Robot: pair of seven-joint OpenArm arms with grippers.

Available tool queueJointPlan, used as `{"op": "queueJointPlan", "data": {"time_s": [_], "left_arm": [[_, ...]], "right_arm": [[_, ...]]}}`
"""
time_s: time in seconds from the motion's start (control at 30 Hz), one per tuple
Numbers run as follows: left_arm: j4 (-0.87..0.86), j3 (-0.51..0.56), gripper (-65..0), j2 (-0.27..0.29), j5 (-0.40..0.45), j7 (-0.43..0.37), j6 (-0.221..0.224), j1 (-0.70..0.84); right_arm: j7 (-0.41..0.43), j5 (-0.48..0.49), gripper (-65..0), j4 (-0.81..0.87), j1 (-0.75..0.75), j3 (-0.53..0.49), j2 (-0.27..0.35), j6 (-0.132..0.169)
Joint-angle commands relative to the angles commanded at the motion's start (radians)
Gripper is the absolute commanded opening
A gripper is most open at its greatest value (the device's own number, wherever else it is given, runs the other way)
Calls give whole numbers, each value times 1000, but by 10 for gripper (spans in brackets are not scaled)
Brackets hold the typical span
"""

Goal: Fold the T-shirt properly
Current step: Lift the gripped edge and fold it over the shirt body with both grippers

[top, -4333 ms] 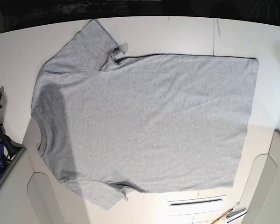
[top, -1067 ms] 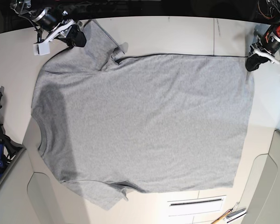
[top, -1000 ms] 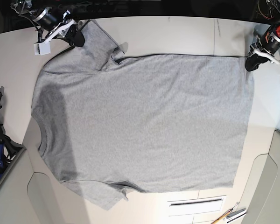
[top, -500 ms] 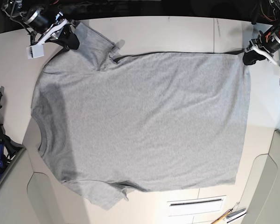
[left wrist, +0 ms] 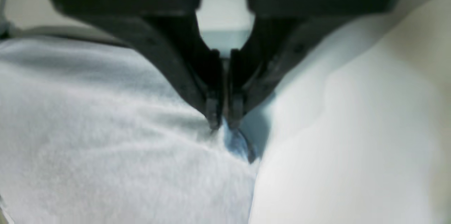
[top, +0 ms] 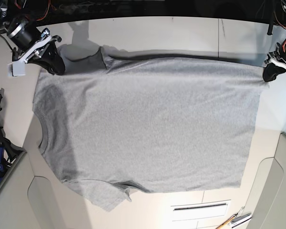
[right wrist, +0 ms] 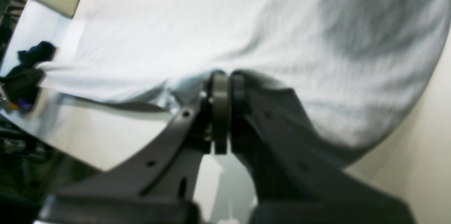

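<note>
You've got the left gripper [left wrist: 224, 124] pinching the T-shirt [top: 148, 124] hem corner, right gripper [right wrist: 225, 76] pinching the shoulder; far edge lifted, table [top: 181, 33] bare beyond.

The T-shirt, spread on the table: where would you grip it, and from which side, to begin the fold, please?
Along the far long edge of the T-shirt, pinching at its two ends from the outside. Both grippers are so placed: the right gripper at the shoulder, the left gripper on the hem corner, lifting that edge.
</note>
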Motion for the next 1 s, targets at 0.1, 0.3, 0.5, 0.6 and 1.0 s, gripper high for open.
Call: {"op": "queueJointPlan", "data": {"time_s": [0.1, 0.3, 0.5, 0.6, 1.0], "left_arm": [[-5, 4, -650, 0, 80, -77, 0, -47], [-37, 92, -650, 0, 210, -134, 0, -158], [-176, 135, -650, 0, 287, -181, 0, -286], [-238, 135, -650, 0, 287, -182, 0, -342], [-421, 142, -650, 0, 296, -277, 0, -423]], "right_arm": [[3, -24, -650, -5, 77, 0, 0, 0], [36, -114, -650, -69, 211, -33, 14, 0], [61, -180, -650, -262, 363, -82, 22, 6], [64, -208, -650, -357, 455, -96, 22, 8], [105, -289, -650, -682, 668, -105, 21, 8]]}}
